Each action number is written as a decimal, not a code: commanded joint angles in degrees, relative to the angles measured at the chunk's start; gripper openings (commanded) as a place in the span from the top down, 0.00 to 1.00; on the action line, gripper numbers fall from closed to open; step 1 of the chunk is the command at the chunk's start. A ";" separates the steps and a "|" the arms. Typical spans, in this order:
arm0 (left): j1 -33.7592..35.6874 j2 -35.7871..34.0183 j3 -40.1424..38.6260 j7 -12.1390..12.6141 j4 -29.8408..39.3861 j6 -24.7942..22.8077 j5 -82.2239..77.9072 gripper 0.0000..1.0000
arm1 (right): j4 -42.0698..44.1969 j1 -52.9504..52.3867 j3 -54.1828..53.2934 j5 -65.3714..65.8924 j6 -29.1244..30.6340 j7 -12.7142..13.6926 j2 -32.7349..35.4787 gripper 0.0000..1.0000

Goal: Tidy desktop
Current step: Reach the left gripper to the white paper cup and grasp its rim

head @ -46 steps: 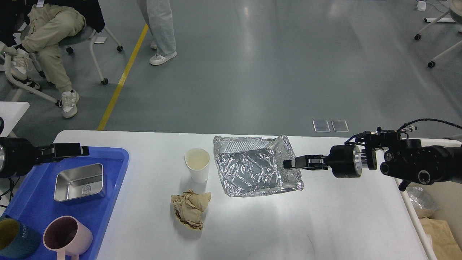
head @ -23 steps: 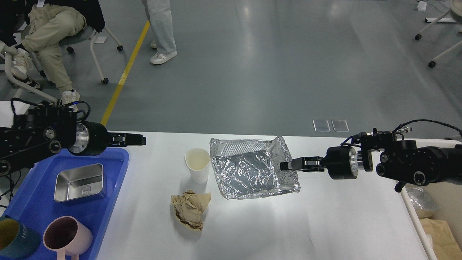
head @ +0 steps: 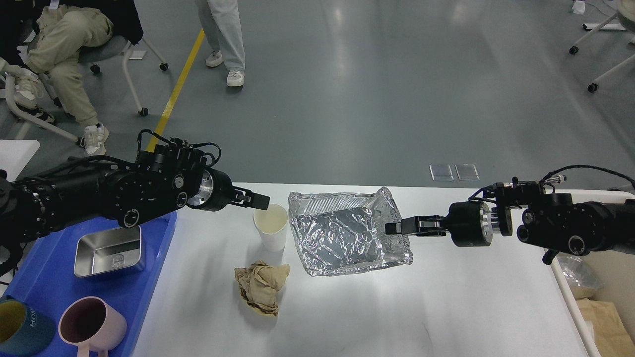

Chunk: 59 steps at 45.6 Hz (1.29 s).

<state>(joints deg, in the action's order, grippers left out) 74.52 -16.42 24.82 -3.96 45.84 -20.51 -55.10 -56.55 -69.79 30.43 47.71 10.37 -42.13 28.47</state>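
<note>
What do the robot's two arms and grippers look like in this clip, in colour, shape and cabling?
Both arms are matte black, built of thick rounded segments with round joint caps. Each wrist carries a silver metal ring, then a black cylinder narrowing to a slim black two-finger gripper: left gripper, right gripper. Loose black cables loop above each wrist; the right one ends in a small silver connector. No markings are legible.

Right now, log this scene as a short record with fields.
surface: white desktop
loose items: paper cup, foil tray, crumpled brown paper
blue tray holds: metal tin, pink mug, teal mug
left gripper: just above the paper cup's far rim, state unclear
right gripper: at the foil tray's right edge, grip unclear
</note>
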 commanded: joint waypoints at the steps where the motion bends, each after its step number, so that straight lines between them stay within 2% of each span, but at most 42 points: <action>1: 0.02 2.71 2.69 0.18 -1.55 0.20 0.52 0.08 | 0.12 0.10 -0.02 0.01 0.00 -0.05 0.00 1.00; 19: 0.02 4.82 5.33 0.62 -2.60 0.12 0.52 0.20 | 0.38 0.27 -0.02 0.01 0.00 -0.05 0.18 1.00; 28: 0.72 5.00 5.33 0.79 -2.60 -0.76 0.52 0.37 | 0.38 0.27 -0.02 0.01 0.00 -0.05 0.18 1.00; 31: 0.72 5.09 5.42 0.79 -2.60 -1.20 0.52 0.48 | 0.38 0.27 -0.02 0.01 0.00 -0.05 0.18 1.00; 37: 1.16 5.00 5.33 0.97 -2.78 -5.42 0.52 0.71 | 0.38 0.19 -0.02 0.01 0.00 -0.05 0.27 1.00; 47: 1.16 5.09 5.24 0.97 -3.39 -6.56 0.52 0.75 | 0.38 0.19 -0.02 0.01 0.00 -0.05 0.36 1.00; 53: 0.98 5.09 5.24 0.97 -3.39 -6.92 0.52 0.82 | 0.38 0.10 -0.02 0.01 0.00 -0.05 0.44 1.00; 59: 0.98 5.09 5.24 1.06 -3.39 -7.88 0.52 0.93 | 0.38 0.01 -0.02 0.01 0.00 -0.05 0.53 1.00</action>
<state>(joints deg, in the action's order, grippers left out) 75.55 -11.37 30.05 -2.97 42.45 -27.61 -54.58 -56.16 -69.71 30.41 47.73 10.37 -42.19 28.95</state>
